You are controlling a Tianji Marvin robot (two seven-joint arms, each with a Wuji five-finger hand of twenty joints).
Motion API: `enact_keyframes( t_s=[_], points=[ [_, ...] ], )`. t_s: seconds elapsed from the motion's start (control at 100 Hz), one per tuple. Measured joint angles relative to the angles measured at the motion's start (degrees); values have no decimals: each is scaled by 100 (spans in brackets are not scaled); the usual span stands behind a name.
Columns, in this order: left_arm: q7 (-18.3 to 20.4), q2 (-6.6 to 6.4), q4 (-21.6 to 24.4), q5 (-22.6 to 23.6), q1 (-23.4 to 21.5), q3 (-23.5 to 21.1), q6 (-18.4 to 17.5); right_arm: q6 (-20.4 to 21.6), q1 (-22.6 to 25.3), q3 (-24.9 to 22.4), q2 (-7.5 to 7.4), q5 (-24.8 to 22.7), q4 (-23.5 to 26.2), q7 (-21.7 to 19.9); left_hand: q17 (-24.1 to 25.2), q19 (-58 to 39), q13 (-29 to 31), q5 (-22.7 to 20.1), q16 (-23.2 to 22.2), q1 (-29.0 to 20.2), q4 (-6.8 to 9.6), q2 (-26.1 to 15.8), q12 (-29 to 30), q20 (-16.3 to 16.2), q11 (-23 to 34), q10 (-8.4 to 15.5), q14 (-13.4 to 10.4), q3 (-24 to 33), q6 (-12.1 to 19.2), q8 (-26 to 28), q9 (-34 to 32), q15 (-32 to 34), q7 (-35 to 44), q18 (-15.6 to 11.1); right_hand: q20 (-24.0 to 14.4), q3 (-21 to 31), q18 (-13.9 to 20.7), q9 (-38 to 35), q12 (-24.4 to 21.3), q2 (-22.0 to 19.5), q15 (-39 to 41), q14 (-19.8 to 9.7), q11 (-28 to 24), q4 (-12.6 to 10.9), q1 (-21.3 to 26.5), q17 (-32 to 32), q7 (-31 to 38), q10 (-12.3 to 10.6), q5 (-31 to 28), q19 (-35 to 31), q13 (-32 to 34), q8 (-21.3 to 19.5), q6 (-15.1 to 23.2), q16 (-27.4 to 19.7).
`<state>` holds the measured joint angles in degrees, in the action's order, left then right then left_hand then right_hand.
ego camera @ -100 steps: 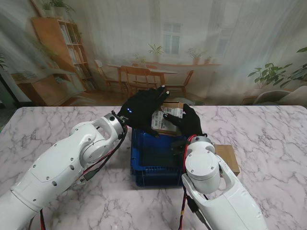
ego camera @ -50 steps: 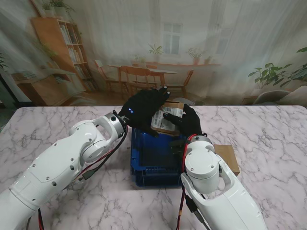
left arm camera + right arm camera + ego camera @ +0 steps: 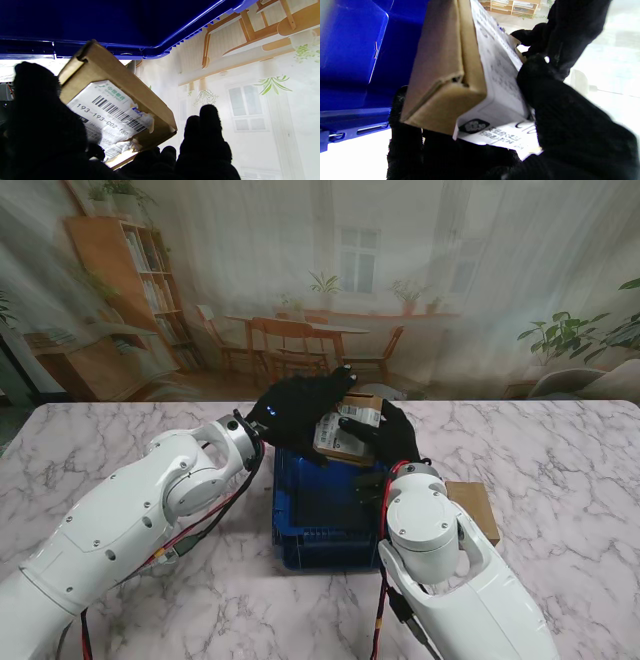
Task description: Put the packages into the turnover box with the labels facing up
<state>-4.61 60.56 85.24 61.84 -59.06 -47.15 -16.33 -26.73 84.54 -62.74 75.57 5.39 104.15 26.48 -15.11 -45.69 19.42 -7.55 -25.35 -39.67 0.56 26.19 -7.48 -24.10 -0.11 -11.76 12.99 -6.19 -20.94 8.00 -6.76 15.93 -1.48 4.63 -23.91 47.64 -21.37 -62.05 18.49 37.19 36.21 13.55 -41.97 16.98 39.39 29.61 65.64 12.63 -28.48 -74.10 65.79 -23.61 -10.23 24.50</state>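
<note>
A brown cardboard package point(image 3: 345, 430) with a white barcode label on its upper face hangs tilted over the far rim of the blue turnover box point(image 3: 320, 525). My left hand point(image 3: 292, 412) and my right hand point(image 3: 390, 435), both in black gloves, are at either side of it, the right shut on it, the left open. The left wrist view shows the package point(image 3: 117, 110) with its label above the box rim point(image 3: 175, 32). In the right wrist view my fingers point(image 3: 557, 105) press on the labelled face of the package point(image 3: 450, 75).
A second brown package point(image 3: 475, 508) lies on the marble table just right of the box, partly hidden by my right arm. Marble table point(image 3: 560, 470) spreads to both sides of the box.
Both hands have tilted the package slightly and eased it a little toward the left; the label's near edge has dipped toward the box. The arms have barely moved.
</note>
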Motion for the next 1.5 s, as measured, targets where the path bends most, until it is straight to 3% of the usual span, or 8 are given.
enact_keyframes(
  t_s=[0.2,0.38,0.54,0.7,1.06,1.16,1.28,1.5],
  points=[
    [-10,0,4,-9,-1,33,47,-14,-32,47,10,57,-48,-6,-50,27,-94,0,485,380,2,77,579,129,-66,-173,438,36,20,-673,11,-124,-67,346,2,53,-1,-1,14,-64,8,0,0,0,0,0,-8,0,0,10,0,17,0,67],
    [-40,17,2,-165,22,149,118,-11,-38,56,10,140,-61,-9,-370,-76,-71,2,305,208,2,223,560,180,-67,-238,390,25,-40,-737,12,98,-143,219,5,123,-2,-2,15,-69,8,0,0,0,0,0,-12,0,3,13,0,22,-17,68],
    [-121,50,-52,-188,88,265,135,3,-44,48,7,204,-82,2,-575,-356,136,9,-1047,-81,243,241,-927,138,147,-101,70,-55,-54,-220,12,617,-152,-103,49,141,-2,1,15,-125,-3,0,0,0,0,0,-12,0,57,72,0,22,-19,57],
    [-74,77,-86,-390,84,244,71,3,-49,46,5,221,-81,-9,-578,-356,136,10,-1541,-259,246,301,-2399,74,1313,-46,114,-59,-54,290,-238,622,-154,-118,63,141,-2,1,15,-128,-3,0,0,0,0,-3,-16,0,60,84,0,22,-35,57],
    [119,82,60,-376,-1,154,274,-20,-66,58,11,288,-80,-94,-741,-489,135,14,-1887,-263,416,302,-2902,6,2253,74,118,-60,98,996,-494,610,-78,-146,84,-140,-16,596,248,-662,8,0,-224,-9,35,-356,-134,1,562,206,-367,200,-48,97],
    [160,91,73,-463,-30,119,340,-33,-56,33,-4,378,-51,-234,-779,-492,144,15,-1918,-265,417,302,-2959,9,2255,107,118,-60,137,1209,-557,610,3,-148,84,-273,-21,1058,387,-959,9,30,-406,-241,6,-572,-363,1,835,310,-691,297,-48,163],
    [197,105,84,-521,-47,82,393,-34,-36,24,-27,445,-7,-331,-817,-713,197,15,-2013,-303,417,302,-3000,284,2313,119,119,-60,151,1590,-625,610,46,-149,84,-167,-62,1584,631,-1235,24,40,-480,-962,-543,-952,-1177,1,1044,439,-1165,-162,-48,141],
    [342,123,141,-545,-64,0,410,156,56,10,-54,385,61,-501,-842,-780,256,71,-2101,-319,417,302,-3054,361,2313,119,113,-60,154,1793,-688,526,71,-149,85,-594,-59,2719,581,-1267,-116,50,-503,-1054,-1417,-1706,-2358,-107,1832,800,-2400,-76,-3,76]
  ],
)
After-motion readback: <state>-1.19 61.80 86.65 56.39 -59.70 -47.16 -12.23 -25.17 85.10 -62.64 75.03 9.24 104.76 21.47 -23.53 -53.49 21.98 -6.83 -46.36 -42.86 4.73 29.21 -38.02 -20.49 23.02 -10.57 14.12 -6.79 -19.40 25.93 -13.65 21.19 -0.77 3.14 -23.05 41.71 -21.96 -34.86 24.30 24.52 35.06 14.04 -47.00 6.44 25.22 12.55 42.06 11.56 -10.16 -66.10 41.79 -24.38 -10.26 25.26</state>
